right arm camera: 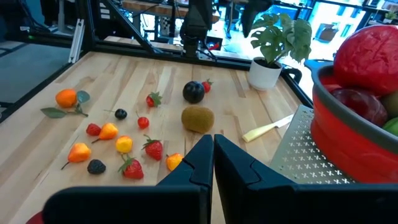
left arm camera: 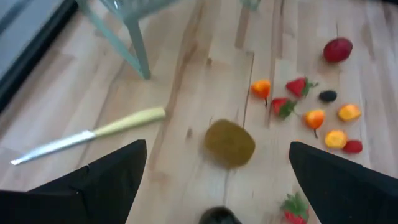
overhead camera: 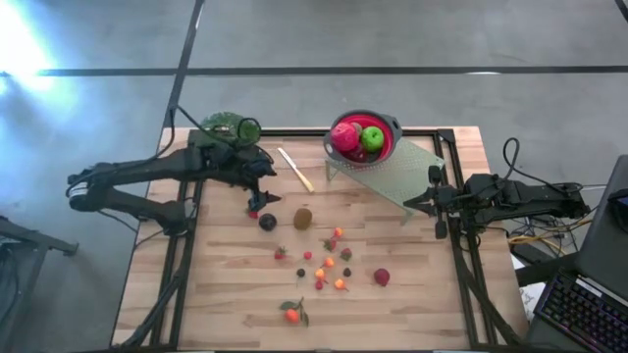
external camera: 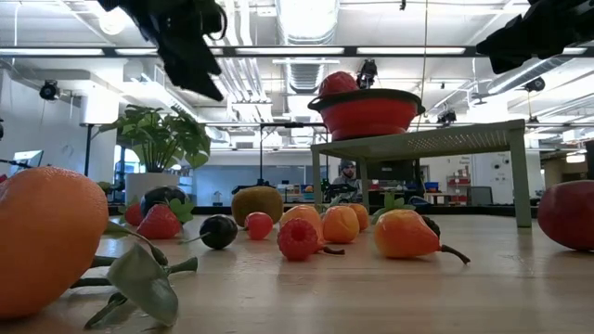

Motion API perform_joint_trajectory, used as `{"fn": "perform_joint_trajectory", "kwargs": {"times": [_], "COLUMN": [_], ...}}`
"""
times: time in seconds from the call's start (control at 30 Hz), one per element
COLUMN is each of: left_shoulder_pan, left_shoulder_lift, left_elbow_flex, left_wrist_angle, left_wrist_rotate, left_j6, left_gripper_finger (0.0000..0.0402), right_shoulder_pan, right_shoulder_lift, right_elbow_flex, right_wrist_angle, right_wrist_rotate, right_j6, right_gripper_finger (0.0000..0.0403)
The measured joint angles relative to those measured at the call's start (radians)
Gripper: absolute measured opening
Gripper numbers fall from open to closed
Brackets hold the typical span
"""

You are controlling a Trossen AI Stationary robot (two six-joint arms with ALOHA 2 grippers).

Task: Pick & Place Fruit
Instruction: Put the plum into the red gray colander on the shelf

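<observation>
While right claw (right arm camera: 213, 158) pressed together, left claw (left arm camera: 217, 180) spread above kiwi (left arm camera: 229, 143).

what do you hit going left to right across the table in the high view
Left gripper → dark plum → knife → kiwi → cluster of small berries and strawberries → red bowl on the green rack → red apple → right gripper.

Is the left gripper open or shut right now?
Open: in its wrist view the left gripper fingers stand wide apart, nothing held, kiwi beyond.
</observation>
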Motion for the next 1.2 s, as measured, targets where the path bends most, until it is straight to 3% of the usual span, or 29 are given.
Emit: {"fn": "perform_joint_trajectory", "kwargs": {"times": [0.57, 1.2], "left_shoulder_pan": [-0.004, -0.003], "left_shoulder_lift": [0.004, 0.019], "left_elbow_flex": [-0.057, -0.075], "left_wrist_angle": [-0.012, -0.087], "left_wrist_rotate": [0.003, -0.002], "left_j6": [-0.035, 0.037], "left_gripper_finger": [0.0399, 0.0399], "right_shoulder_pan": [0.0, 0.0], "right_shoulder_lift": [0.0, 0.05], "right_elbow_flex": [0.0, 0.0], "right_wrist_angle": [0.003, 0.009], "right_wrist_rotate": [0.0, -0.009], "right_j6": [0.008, 0.358], "right_gripper_finger": [0.0008, 0.0008]}}
